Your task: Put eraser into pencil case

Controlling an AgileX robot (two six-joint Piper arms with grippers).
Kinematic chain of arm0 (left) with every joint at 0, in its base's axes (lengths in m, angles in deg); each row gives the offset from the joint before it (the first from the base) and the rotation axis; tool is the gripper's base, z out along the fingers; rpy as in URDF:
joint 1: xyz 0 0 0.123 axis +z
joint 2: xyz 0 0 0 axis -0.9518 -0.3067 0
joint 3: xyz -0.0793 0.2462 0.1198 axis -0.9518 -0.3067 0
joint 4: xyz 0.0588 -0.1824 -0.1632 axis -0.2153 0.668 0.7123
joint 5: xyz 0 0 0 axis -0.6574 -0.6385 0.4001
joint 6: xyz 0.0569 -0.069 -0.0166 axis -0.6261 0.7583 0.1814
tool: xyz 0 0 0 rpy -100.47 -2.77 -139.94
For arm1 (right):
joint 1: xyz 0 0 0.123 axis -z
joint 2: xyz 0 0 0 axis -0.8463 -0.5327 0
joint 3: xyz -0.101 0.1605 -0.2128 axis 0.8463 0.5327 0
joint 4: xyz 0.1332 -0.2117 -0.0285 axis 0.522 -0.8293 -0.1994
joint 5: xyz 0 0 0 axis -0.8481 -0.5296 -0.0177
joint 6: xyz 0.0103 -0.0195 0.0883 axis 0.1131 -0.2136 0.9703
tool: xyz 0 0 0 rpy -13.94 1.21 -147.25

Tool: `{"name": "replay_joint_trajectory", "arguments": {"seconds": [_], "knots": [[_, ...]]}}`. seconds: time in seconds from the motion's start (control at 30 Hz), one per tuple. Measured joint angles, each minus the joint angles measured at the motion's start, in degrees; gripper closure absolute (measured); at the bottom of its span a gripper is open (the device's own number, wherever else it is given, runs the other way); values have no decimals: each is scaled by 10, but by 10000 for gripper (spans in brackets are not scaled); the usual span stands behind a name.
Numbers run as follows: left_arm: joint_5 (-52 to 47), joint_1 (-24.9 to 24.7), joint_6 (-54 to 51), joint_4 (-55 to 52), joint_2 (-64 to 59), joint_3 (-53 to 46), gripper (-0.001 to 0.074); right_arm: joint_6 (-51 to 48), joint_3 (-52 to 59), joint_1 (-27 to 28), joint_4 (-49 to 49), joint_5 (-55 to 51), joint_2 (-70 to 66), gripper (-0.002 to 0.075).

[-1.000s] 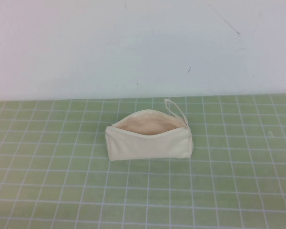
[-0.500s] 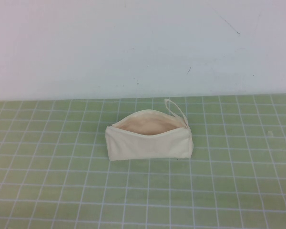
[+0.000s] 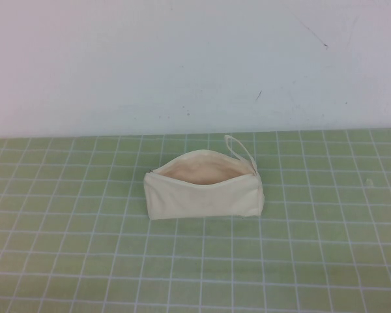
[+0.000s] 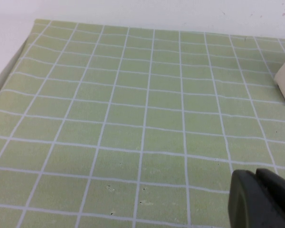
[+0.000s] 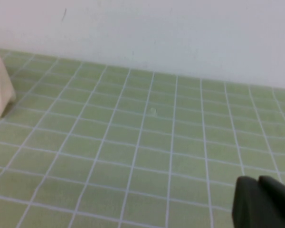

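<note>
Lengthwise left-right pencil case [image 3: 202, 197], unzipped mouth up, left hand [image 4: 263, 199], right hand [image 5: 263, 202] low, apart

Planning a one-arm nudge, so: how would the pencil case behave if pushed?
The pencil case looks like soft fabric with a sagging open mouth, so it would probably dent, then slide. Its flat base suggests it won't roll. The left gripper and right gripper are both away from it.

Pale green cutting mat with white grid lines [image 3: 85, 261] fills the lower half of the frame. Plain white wall [image 3: 182, 59] takes the upper half, meeting the mat along a straight horizontal edge. Small dark scuffs on the wall, upper right. Light even and diffuse.
</note>
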Motion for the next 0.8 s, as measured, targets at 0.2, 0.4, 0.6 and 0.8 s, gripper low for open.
{"name": "replay_joint_trajectory", "arguments": {"seconds": [0.2,0.4,0.6,0.8], "knots": [[0,0,0,0,0,0,739,10,29,2,0,-1,23,727],[0,0,0,0,0,0,739,101,48,27,-36,-21,28,727],[0,0,0,0,0,0,739,111,48,30,-45,-46,28,727],[0,0,0,0,0,0,739,111,47,30,-45,-46,28,727]]}}
